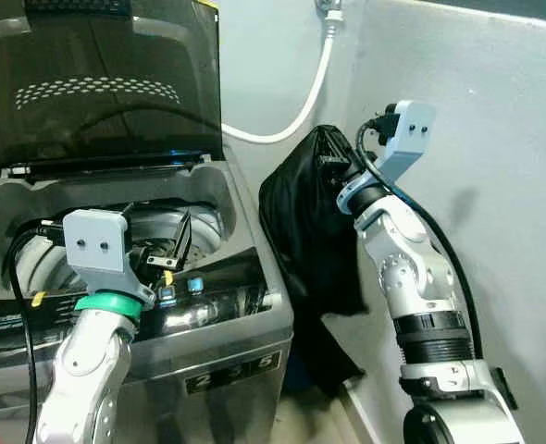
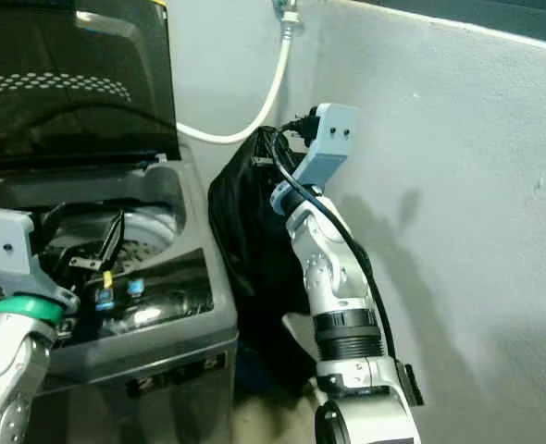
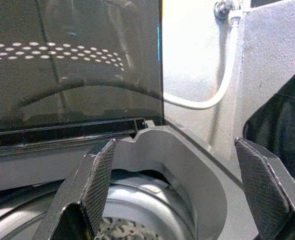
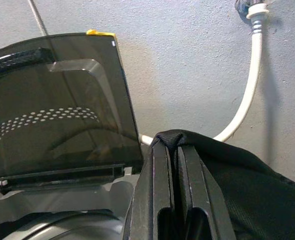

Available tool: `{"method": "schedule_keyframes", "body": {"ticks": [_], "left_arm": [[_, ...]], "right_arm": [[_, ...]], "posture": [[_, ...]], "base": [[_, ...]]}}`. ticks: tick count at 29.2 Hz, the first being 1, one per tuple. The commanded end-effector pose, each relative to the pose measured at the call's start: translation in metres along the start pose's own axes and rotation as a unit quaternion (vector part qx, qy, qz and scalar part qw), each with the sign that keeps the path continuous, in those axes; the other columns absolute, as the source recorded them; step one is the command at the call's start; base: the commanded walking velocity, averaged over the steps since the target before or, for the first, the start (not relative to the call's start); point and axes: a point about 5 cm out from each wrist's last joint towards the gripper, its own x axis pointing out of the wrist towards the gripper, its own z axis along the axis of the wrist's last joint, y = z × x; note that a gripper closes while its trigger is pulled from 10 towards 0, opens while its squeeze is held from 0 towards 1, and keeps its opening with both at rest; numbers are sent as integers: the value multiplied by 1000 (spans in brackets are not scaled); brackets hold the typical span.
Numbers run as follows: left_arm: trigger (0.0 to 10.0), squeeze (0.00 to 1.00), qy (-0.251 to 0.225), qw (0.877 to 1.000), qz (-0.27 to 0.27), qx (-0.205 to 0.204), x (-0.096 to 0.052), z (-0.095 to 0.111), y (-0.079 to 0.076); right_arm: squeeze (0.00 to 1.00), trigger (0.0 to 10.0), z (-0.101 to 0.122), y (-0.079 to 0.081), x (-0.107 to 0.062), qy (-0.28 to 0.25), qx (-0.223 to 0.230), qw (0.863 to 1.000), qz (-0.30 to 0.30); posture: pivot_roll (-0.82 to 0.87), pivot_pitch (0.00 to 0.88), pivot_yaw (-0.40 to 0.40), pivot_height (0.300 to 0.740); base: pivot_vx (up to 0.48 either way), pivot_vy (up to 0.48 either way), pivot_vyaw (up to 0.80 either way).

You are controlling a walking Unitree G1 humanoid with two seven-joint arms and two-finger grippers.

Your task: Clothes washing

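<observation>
The washing machine (image 1: 208, 305) filled the lower left of the head view, its dark lid (image 1: 97, 83) raised. At centre, beside the machine and clear of the drum, hung a black garment (image 1: 305, 231), pinched at its top fold by the clenched right gripper (image 4: 175, 150). It looked soft, light and limp, best held by a bunched edge. The left gripper (image 3: 180, 190) hovered spread over the drum (image 3: 137, 210). A white hose (image 1: 301, 102) crossed the grey wall (image 1: 495, 139).

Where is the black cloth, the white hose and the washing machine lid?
black cloth (image 1: 301, 231): left eye view, middle of the hanging fabric.
white hose (image 1: 305, 97): left eye view, its curved stretch against the wall.
washing machine lid (image 1: 97, 83): left eye view, centre of the raised dark panel.
</observation>
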Motion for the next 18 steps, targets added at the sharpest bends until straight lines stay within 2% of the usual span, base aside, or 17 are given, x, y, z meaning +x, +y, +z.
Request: {"method": "schedule_keyframes", "body": {"ticks": [1, 14, 18], "left_arm": [[10000, 0, -3, 1000, 6, -2, -3, 0, 2], [10000, 0, -1, 1000, 11, -14, -8, -2, 0], [10000, 0, -3, 1000, 6, -16, -8, -2, -3]], "right_arm": [[0, 10000, 14, 10, 4, -33, 3, 999, 25], [0, 10000, 12, 15, 2, -27, 1, 999, 43], [0, 10000, 11, 14, 1, -26, 0, 999, 44]], "posture": [[102, 17, -15, 740], [101, 8, -16, 740], [100, 6, -14, 740]], "base": [[356, 0, 0], [27, 0, 0], [0, 340, 0]]}}
